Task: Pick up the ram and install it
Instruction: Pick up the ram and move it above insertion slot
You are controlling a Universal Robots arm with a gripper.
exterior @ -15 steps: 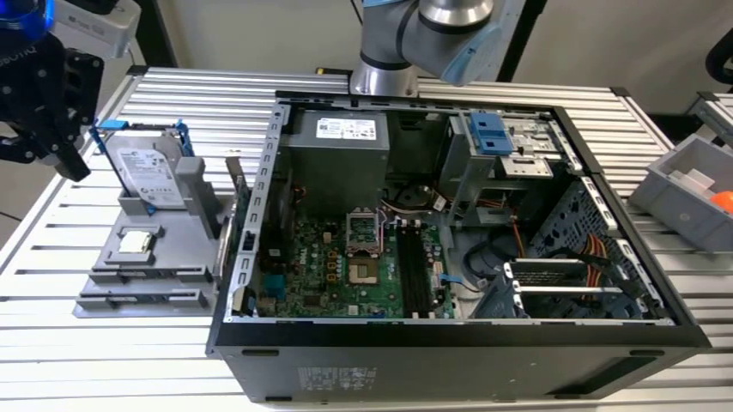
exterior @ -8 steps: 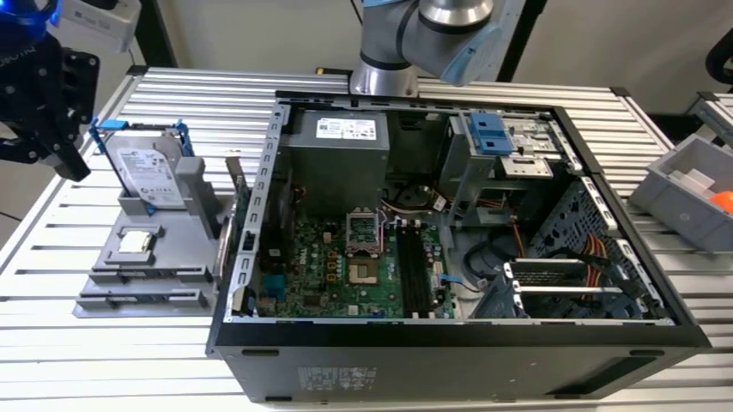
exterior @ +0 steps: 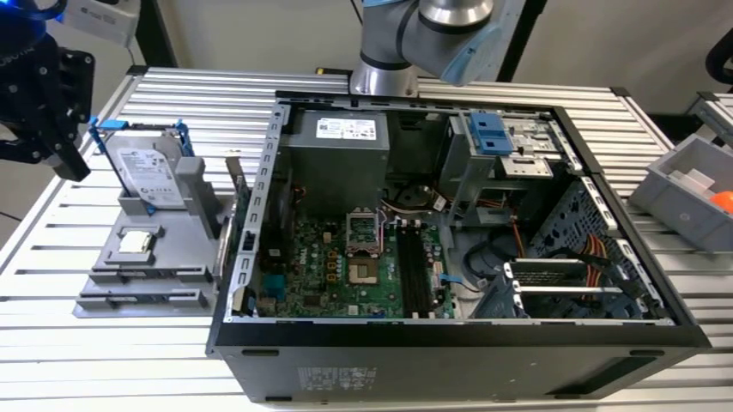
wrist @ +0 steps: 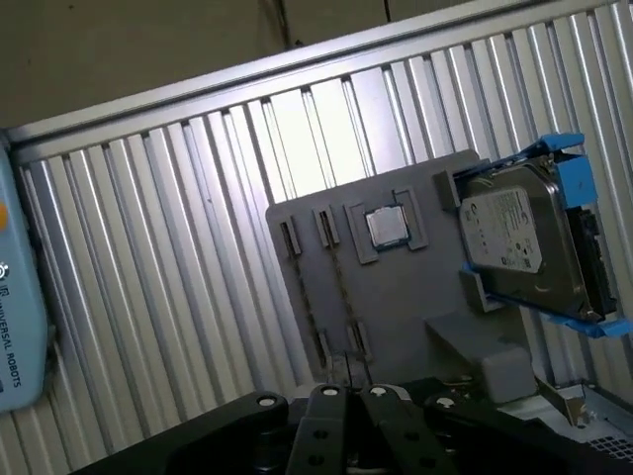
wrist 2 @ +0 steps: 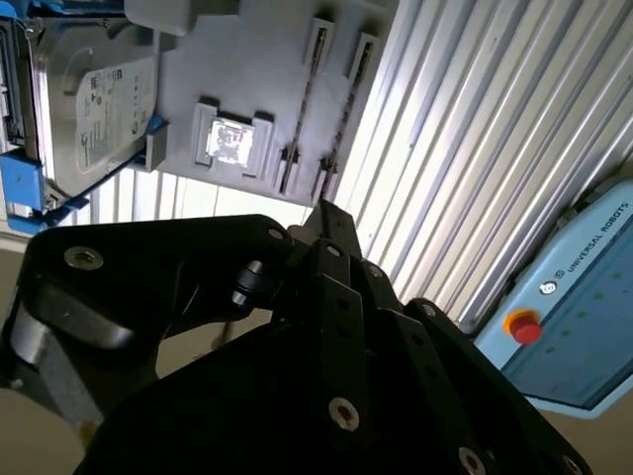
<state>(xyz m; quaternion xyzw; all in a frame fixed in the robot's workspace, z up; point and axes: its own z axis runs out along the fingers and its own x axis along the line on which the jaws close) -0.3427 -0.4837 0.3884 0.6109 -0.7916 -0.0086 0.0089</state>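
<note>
My black gripper [exterior: 51,159] hangs high at the exterior view's left, above and beside the grey parts fixture [exterior: 115,257]. Its fingers meet at a point in both wrist views [wrist 2: 321,210] [wrist: 353,391], shut, with nothing visible between them. Thin dark strips [wrist: 309,292] [wrist 2: 307,104] stand edge-on between the fixture's clip pairs. I cannot tell whether one is the ram, as no blue face shows. The open computer case [exterior: 458,336] lies to the right, with the black memory slots [exterior: 410,270] on its green motherboard.
A silver hard drive in a blue bracket [exterior: 149,172] stands at the fixture's far end, with a small square chip [exterior: 136,241] below it. A grey bin [exterior: 687,184] sits at the exterior view's right. A blue teach pendant [wrist 2: 574,317] lies beyond the slatted table's edge.
</note>
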